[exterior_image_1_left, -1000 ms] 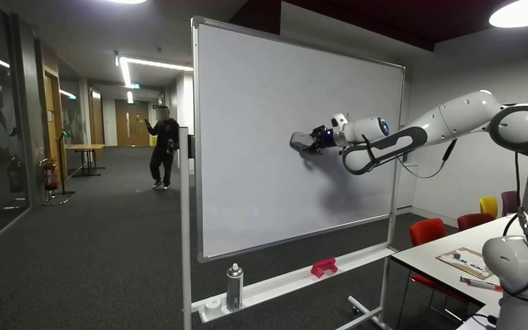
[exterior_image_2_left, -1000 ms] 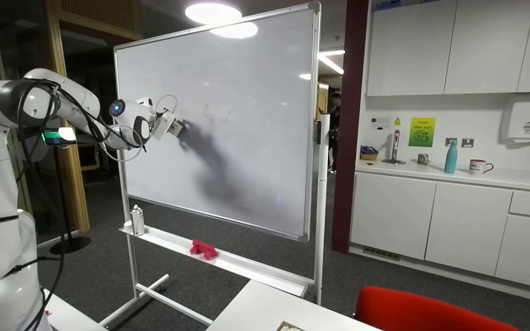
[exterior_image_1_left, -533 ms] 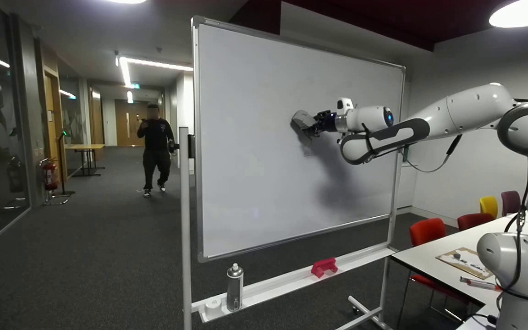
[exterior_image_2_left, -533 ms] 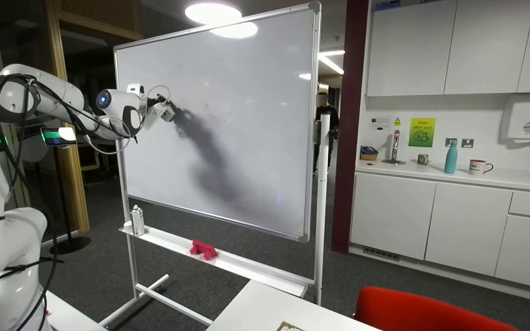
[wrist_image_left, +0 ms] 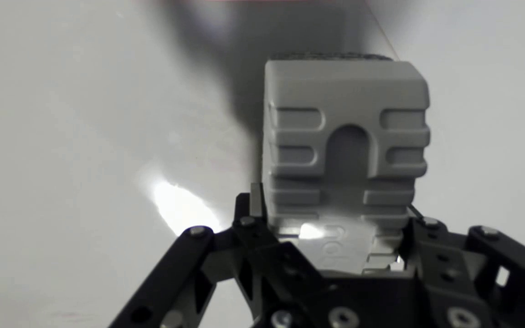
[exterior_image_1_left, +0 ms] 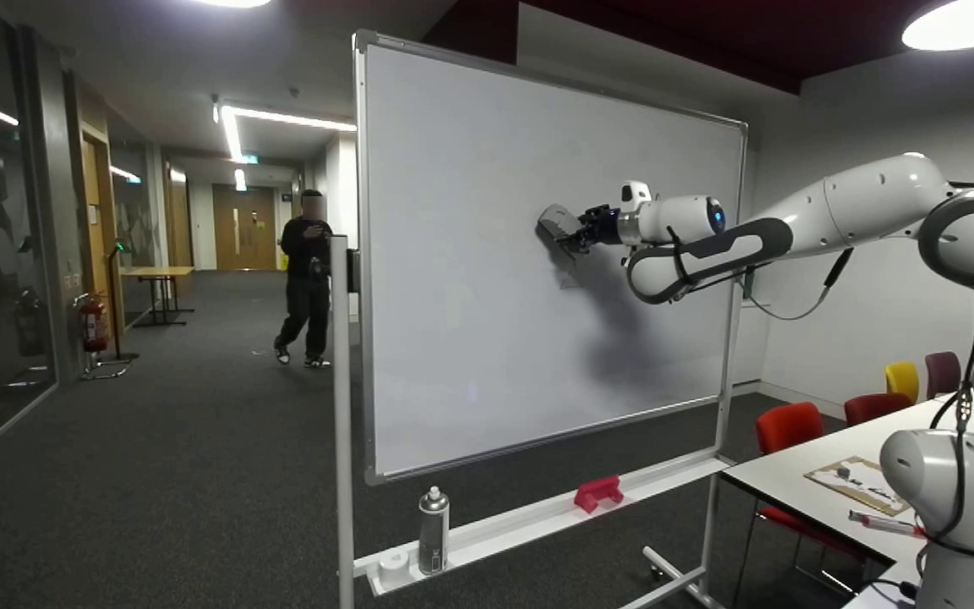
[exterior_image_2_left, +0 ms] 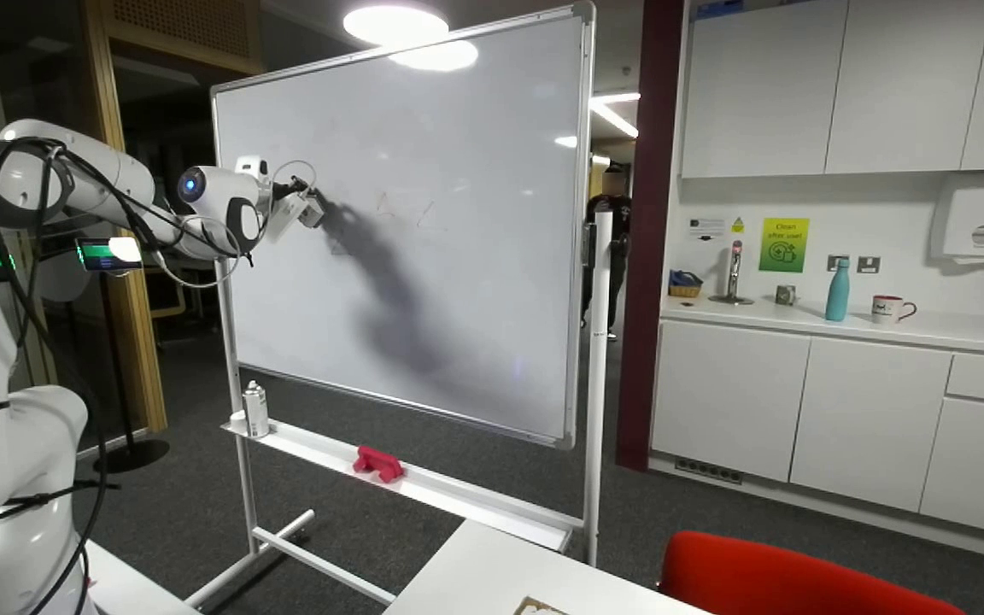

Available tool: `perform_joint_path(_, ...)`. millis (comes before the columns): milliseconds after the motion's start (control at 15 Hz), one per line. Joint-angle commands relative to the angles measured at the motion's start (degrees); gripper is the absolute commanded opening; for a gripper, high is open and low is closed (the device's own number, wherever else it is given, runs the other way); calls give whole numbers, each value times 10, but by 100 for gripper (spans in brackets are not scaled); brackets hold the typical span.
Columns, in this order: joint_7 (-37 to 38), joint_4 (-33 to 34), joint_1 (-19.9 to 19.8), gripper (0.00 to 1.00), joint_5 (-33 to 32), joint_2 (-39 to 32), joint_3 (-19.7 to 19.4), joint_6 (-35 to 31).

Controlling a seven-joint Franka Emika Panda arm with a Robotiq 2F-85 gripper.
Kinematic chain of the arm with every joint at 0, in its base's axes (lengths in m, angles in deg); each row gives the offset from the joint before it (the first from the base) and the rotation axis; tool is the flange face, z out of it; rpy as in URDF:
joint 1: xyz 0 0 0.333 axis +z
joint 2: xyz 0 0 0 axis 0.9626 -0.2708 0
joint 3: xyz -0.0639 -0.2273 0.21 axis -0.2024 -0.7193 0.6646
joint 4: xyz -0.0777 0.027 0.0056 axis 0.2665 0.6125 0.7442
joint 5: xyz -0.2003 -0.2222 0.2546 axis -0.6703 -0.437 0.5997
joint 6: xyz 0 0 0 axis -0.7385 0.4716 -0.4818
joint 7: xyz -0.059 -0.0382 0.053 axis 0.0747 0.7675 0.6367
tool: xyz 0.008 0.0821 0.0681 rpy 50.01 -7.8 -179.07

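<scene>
tilted at the face of a whiteboard, a grey eraser juts from the black fingers of a white robot arm. the fingers are clamped on either side of its near end, parted only by its width, a hold that appears chosen to leave the far end and its dark felt free toward the board; whether the felt lies flat or meets the surface on an edge alone cannot be told. a long shadow spreads below, and faint red strokes run near the eraser. the board hangs upright in a metal stand, presumably so the arm can reach it straight on. beneath, the stand's ledge gathers smaller items within easy reach: a red bracket-like piece partway along, and at one end a spray can set upright on its base, just beside a white roll. farther out, a worktop carries a brown-edged sheet and markers, laid flat near the arm's base, seemingly set aside, with a red chair at its edge. in the corridor behind, well apart from the board, a person in dark clothes is caught mid-stride, hands near the chest.
</scene>
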Motion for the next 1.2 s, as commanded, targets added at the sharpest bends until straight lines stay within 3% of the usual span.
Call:
perform_joint_path(0,0,0,0,60,0,0,0,0)
perform_joint_path(600,0,0,0,60,0,0,0,0)
perform_joint_path(667,2,-7,-10,35,11,-13,3,-14)
perform_joint_path(1133,35,13,-63,35,122,-110,14,-5)
